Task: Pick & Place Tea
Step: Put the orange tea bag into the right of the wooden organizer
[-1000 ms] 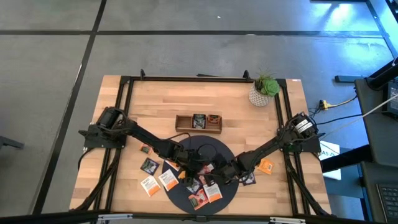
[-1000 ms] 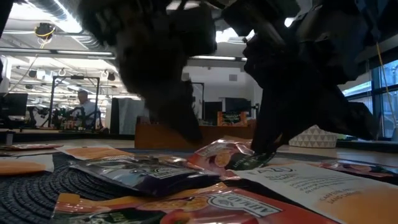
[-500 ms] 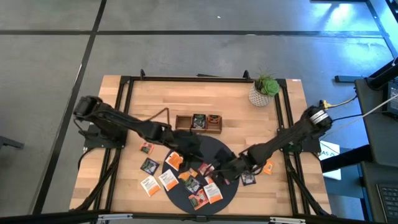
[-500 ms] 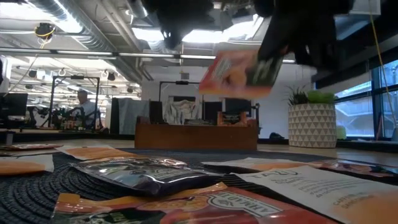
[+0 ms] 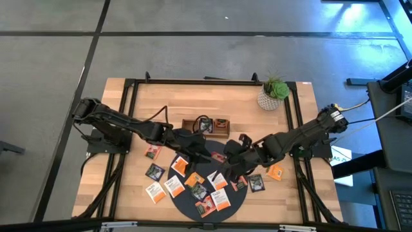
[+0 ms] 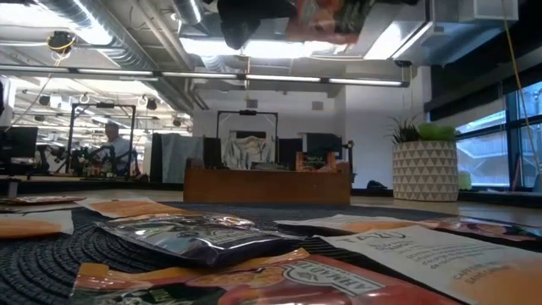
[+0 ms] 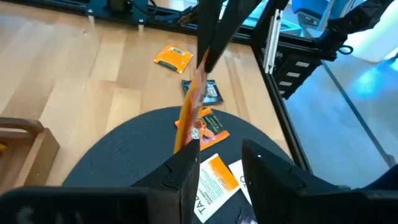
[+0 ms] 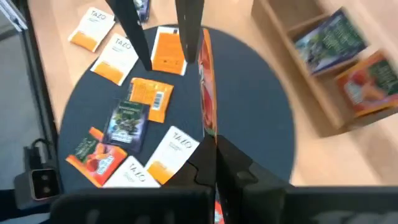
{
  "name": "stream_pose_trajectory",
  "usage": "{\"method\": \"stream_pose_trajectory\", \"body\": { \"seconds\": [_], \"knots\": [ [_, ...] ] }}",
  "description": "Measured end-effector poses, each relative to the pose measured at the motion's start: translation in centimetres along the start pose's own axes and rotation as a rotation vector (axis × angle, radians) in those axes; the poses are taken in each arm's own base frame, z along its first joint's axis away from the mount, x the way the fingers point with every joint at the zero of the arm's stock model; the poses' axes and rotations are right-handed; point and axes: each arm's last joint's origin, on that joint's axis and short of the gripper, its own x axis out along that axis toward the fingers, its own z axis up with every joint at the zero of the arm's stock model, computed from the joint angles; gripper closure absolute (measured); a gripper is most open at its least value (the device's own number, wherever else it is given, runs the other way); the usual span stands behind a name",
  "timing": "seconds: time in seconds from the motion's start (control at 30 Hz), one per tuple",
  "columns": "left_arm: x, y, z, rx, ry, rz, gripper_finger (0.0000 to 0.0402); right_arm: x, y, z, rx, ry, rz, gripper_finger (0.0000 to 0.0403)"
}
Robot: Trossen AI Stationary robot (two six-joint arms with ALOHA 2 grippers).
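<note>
The right hand point(image 8: 208, 146) pinches an orange-red tea sachet point(image 8: 207, 93) edge-on above the dark round mat point(image 8: 261, 106), with the left hand point(image 7: 221, 158) open just beside it; a thin-edge grip could slip, dropping the sachet short of the wooden tray point(image 5: 205, 126)

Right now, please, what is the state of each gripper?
Left gripper: open, its fingers just beside the red-orange sachet, above the mat.
Right gripper: shut on the same sachet, holding it edge-on in the air.
</note>
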Motion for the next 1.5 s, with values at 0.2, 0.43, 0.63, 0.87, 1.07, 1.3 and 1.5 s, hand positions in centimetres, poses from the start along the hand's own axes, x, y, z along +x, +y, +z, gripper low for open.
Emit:
{"method": "stream_pose_trajectory", "body": {
  "seconds": [0.2,0.43,0.63,0.87,1.07,1.3,1.5],
  "knots": [
    [0.0,0.0,0.1,-0.013,-0.018,0.018,0.0286,-0.2,-0.1,0.7,-0.026,0.016,0.042,0.0400],
    [0.0,0.0,0.1,-0.037,-0.018,0.018,0.0286,-0.3,0.1,0.5,-0.004,0.062,0.090,0.0400],
    [0.0,0.0,0.1,-0.045,-0.016,0.011,0.0286,-0.3,0.1,0.4,0.013,0.066,0.092,0.0400],
    [0.0,0.0,0.1,-0.044,-0.017,0.011,0.0286,-0.3,0.5,1.1,-0.009,0.007,0.139,0.0398],
    [0.0,0.0,0.1,-0.009,-0.017,0.010,0.0327,-0.2,0.3,1.3,-0.006,0.006,0.131,0.0396],
    [0.0,0.0,0.1,0.008,-0.017,0.008,0.0390,-0.2,0.3,1.2,-0.006,0.010,0.133,0.0392],
    [-0.1,-0.1,0.1,0.009,-0.010,-0.023,0.0389,-1.2,-0.5,0.8,0.035,0.065,0.112,0.0332]
  ]
}}
